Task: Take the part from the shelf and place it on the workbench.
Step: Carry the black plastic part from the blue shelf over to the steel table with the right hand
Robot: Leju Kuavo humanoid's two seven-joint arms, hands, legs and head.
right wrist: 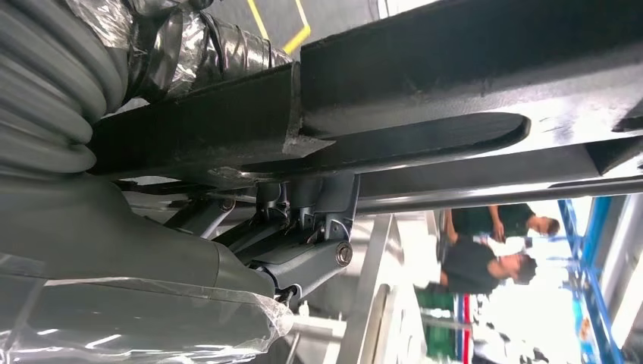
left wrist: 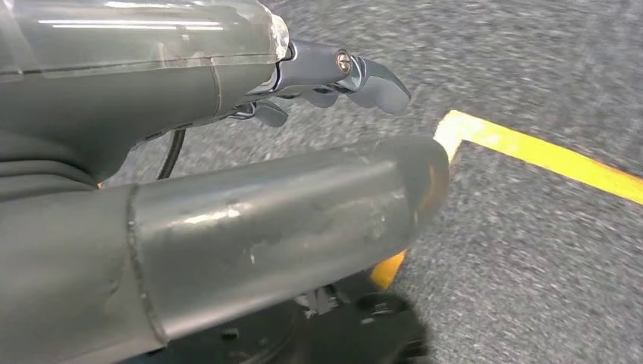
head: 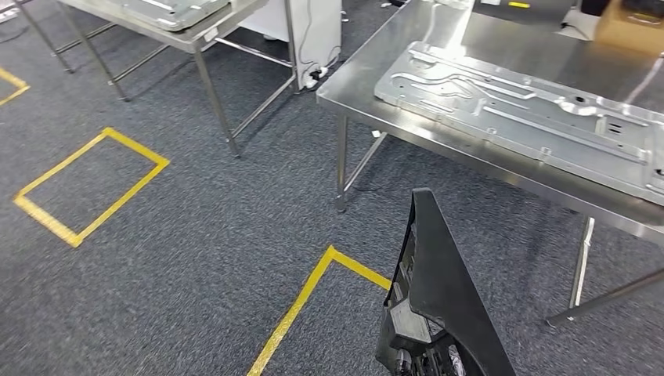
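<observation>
The black plastic part (head: 438, 298) stands up on edge low in the head view, just short of the near edge of the steel workbench (head: 376, 74), over grey carpet marked with yellow tape lines (head: 301, 305). In the right wrist view the right hand (right wrist: 303, 227) has its dark fingers (right wrist: 318, 262) curled up against the part's underside, gripping it. The left hand (left wrist: 303, 129) hangs above the carpet, thumb and fingers (left wrist: 375, 80) apart with nothing between them. A pressed metal panel (head: 525, 117) lies along the workbench's near edge. Two people (right wrist: 485, 250) stand in the background.
</observation>
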